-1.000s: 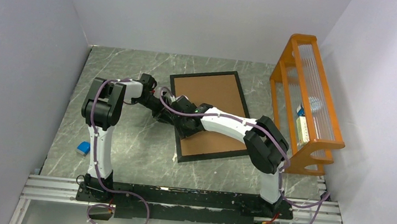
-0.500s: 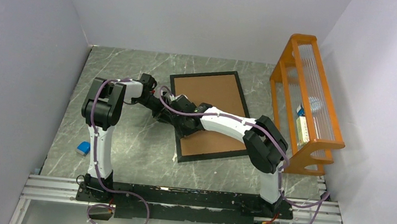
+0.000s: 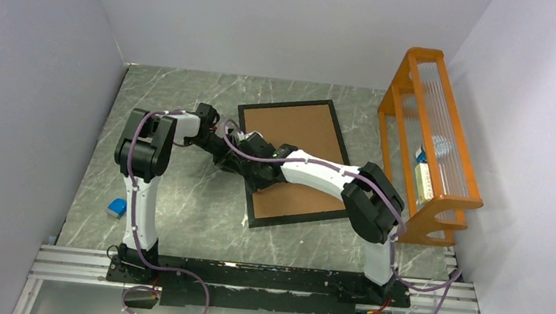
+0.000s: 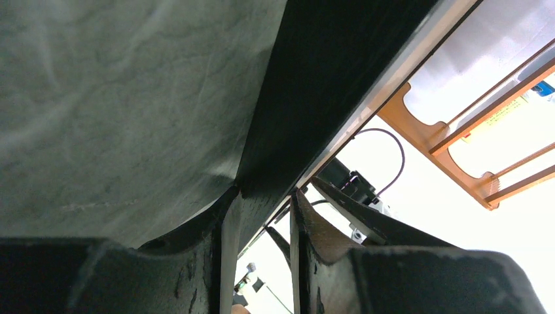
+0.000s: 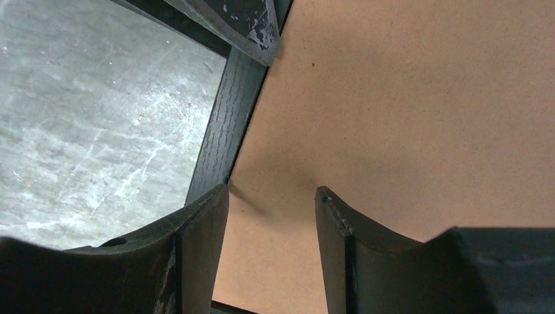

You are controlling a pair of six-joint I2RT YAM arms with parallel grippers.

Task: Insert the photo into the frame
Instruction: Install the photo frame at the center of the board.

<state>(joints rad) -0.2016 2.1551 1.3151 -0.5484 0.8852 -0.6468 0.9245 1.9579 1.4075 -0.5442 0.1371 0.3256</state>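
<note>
You're pinching the frame at its left rail with the left jaws; the right jaws are hovering spread over its backing board. No photo is showing. The frame is probably stiff and light: grip the rails.

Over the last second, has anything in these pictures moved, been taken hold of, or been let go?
Nothing has visibly changed. The left gripper still straddles the left edge of the frame. The right gripper still stands open over the brown backing board. The frame lies where it was.
</note>
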